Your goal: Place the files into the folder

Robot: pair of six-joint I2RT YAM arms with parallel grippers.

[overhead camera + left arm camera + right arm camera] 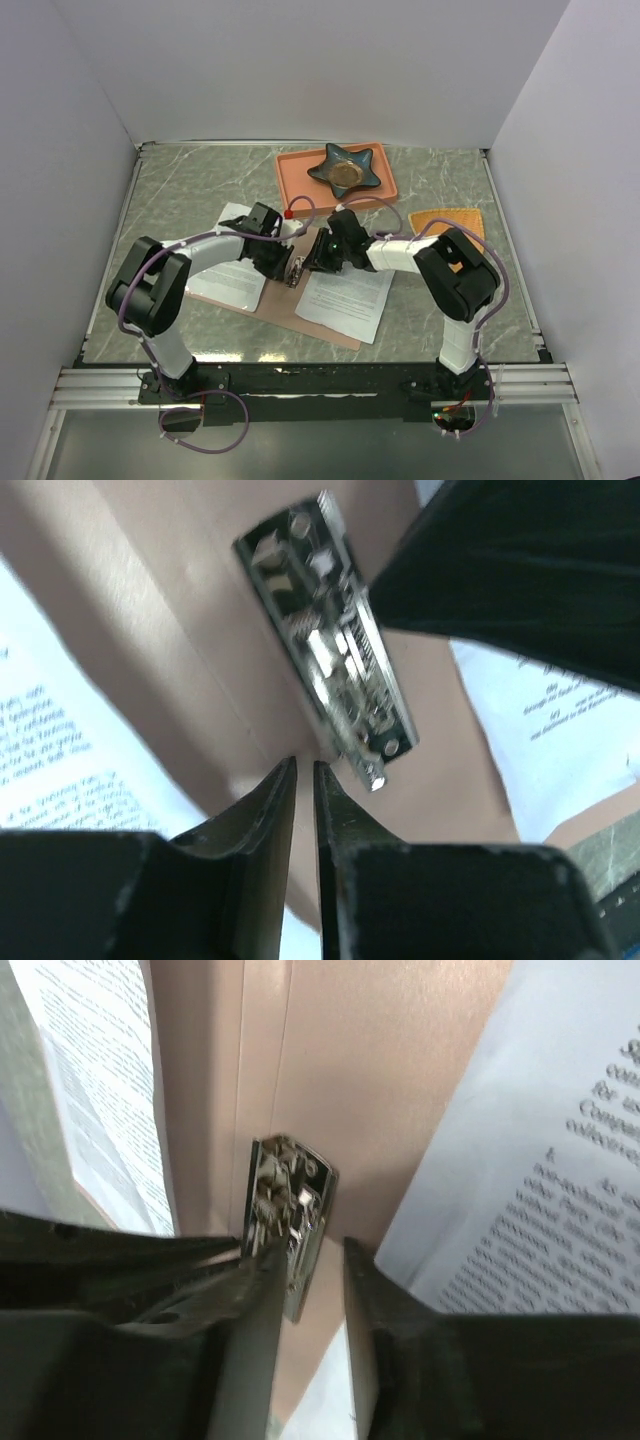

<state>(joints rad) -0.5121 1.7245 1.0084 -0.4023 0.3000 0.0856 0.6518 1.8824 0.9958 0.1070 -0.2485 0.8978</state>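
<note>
The pinkish-brown folder (285,302) lies open and flat on the table. One of the files (345,300) rests on its right half, and other printed sheets (232,282) rest on its left half. The silver clip (295,270) sits at the spine. My left gripper (305,765) hovers just left of the clip (330,650), jaws almost together with nothing between them. My right gripper (315,1245) stands open over the spine, its left finger (262,1300) against the clip (288,1200). Text sheets (560,1160) flank both grippers.
A salmon-orange tray (296,186) with a dark star-shaped dish (343,170) stands behind the folder. An orange mat (445,220) lies at the right, partly under the right arm. A small red piece (289,212) sits near the left wrist. White walls enclose the table.
</note>
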